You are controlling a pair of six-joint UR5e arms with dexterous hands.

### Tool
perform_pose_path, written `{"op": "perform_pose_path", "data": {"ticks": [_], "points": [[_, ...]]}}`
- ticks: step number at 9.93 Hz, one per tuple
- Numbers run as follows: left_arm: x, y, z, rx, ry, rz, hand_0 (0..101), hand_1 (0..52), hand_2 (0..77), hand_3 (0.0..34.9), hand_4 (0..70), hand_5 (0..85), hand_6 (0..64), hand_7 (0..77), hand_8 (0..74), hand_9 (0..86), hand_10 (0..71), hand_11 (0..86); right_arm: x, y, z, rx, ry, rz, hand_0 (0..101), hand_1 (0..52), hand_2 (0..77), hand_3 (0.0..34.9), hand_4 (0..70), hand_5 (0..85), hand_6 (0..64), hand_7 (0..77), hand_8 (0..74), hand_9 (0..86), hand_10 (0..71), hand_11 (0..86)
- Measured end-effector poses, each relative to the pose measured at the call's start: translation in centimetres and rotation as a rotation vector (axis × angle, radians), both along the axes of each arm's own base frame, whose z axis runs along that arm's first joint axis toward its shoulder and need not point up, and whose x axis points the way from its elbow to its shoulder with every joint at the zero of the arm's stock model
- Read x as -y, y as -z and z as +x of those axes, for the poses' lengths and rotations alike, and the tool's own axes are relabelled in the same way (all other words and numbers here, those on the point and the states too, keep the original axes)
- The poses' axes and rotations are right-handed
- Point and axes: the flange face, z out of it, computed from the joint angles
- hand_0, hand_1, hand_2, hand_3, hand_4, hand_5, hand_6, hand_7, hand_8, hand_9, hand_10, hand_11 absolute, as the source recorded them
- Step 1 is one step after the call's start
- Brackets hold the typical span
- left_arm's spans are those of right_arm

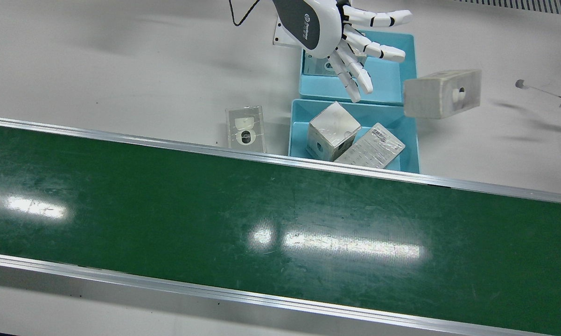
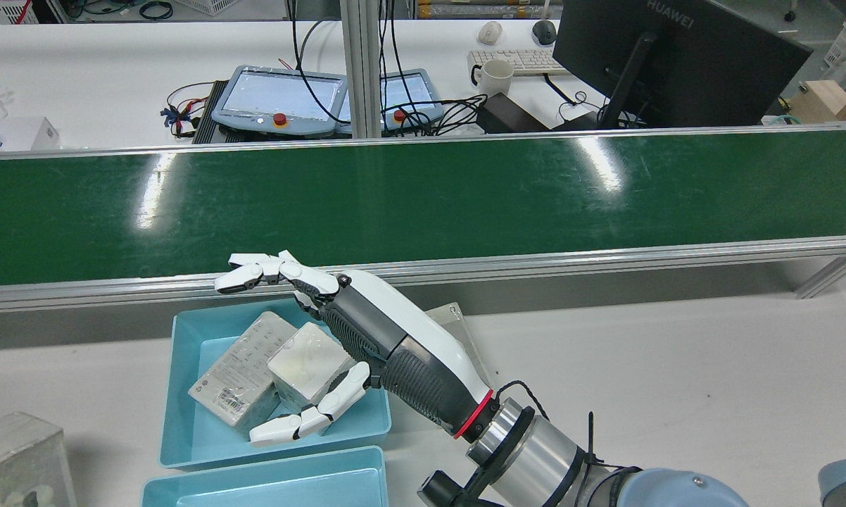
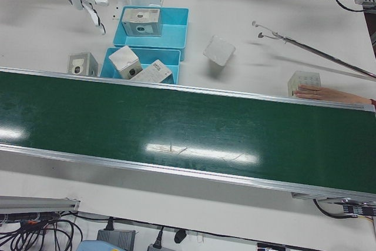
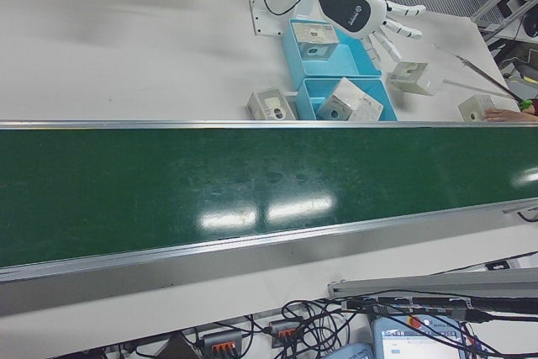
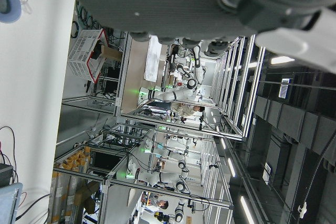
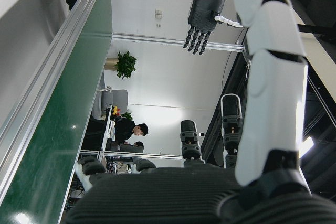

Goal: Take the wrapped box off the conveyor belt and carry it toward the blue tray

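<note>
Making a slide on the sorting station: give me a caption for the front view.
Open right hand hovers over the blue trays, two boxes in the near one; the belt lies bare.

Two boxes (image 1: 355, 137) in the tray (image 1: 299, 112) beside the belt (image 1: 280, 224) (a second tray (image 1: 392, 79) behind), one box (image 1: 246, 129) left.

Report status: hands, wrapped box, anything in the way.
Right hand open over the blue trays, holding nothing. Left hand raised, open. No box on the conveyor belt; two wrapped boxes in the near tray. Nothing in the way.
</note>
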Motion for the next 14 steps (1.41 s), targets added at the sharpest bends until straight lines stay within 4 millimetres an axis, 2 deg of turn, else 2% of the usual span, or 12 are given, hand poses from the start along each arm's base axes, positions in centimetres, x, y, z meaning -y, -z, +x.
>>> {"op": "perform_pose_path", "data": {"ticks": [1,2,3,5,6,8,11,13,14], "points": [[0.0,0.0,0.0,0.000,0.000,0.000,0,0.0,0.5,0.0,0.0,0.5,0.0,0.5,0.5,0.0,0.0,0.0,0.0,-0.4,0.5,-0.003,-0.003,0.001,47,15.8,22.4,31.3,16.9,25.1,0.0,16.4,0.0,1.6,2.2,3.8],[0.0,0.0,0.0,0.000,0.000,0.000,0,0.0,0.5,0.0,0.0,0.5,0.0,0.5,0.5,0.0,0.0,0.0,1.2,-0.8,2.3,-0.016,-0.035,-0.003,47,15.8,22.4,31.3,16.9,25.1,0.0,16.4,0.0,1.6,2.2,3.8],[0.0,0.0,0.0,0.000,0.000,0.000,0,0.0,0.5,0.0,0.0,0.5,0.0,0.5,0.5,0.5,0.5,0.0,3.0,-1.3,4.6,-0.032,-0.080,-0.009,47,12.5,21.3,30.4,15.8,24.5,0.0,13.6,0.0,1.6,2.2,6.5],[0.0,0.0,0.0,0.000,0.000,0.000,0,0.0,1.1,0.0,0.0,0.5,0.0,0.5,0.0,0.5,0.0,0.0,4.7,-2.3,7.1,-0.051,-0.120,-0.026,46,12.5,21.3,30.4,15.8,25.1,0.0,14.7,0.0,1.6,3.8,6.0],[0.0,0.0,0.0,0.000,0.000,0.000,0,0.0,0.5,0.0,0.0,0.5,0.0,0.5,0.0,0.5,0.0,0.0,5.1,-3.3,7.8,-0.062,-0.123,-0.042,45,12.5,21.3,30.5,14.2,24.5,0.0,14.7,0.0,1.6,3.8,6.0],[0.0,0.0,0.0,0.000,0.000,0.000,0,0.0,1.1,0.0,0.0,0.5,0.0,0.5,0.5,0.0,0.5,0.0,6.4,-5.9,9.8,-0.088,-0.132,-0.086,45,12.5,19.6,30.9,9.3,20.2,0.0,9.8,0.0,1.6,2.2,6.0],[0.0,0.0,0.0,0.000,0.000,0.000,0,0.0,1.1,0.0,0.0,0.5,0.0,0.5,0.0,0.0,0.5,0.0,10.2,-8.5,15.0,-0.143,-0.158,-0.114,44,12.5,19.6,30.2,10.4,20.7,0.0,11.4,0.0,1.1,3.3,5.4],[0.0,0.0,0.0,0.000,0.000,0.000,0,0.0,0.5,0.0,0.0,0.5,0.0,0.5,0.5,0.0,0.0,0.0,11.7,-10.5,17.8,-0.169,-0.164,-0.141,44,12.0,19.6,30.2,8.7,20.7,0.0,11.4,0.0,1.1,3.3,5.4],[0.0,0.0,0.0,0.000,0.000,0.000,0,0.0,0.5,0.0,0.0,0.5,0.0,0.5,0.5,0.0,0.0,0.0,12.2,-11.7,19.0,-0.186,-0.168,-0.158,43,12.0,19.6,30.1,8.7,19.6,0.0,8.7,0.0,1.1,3.3,5.4]]}}
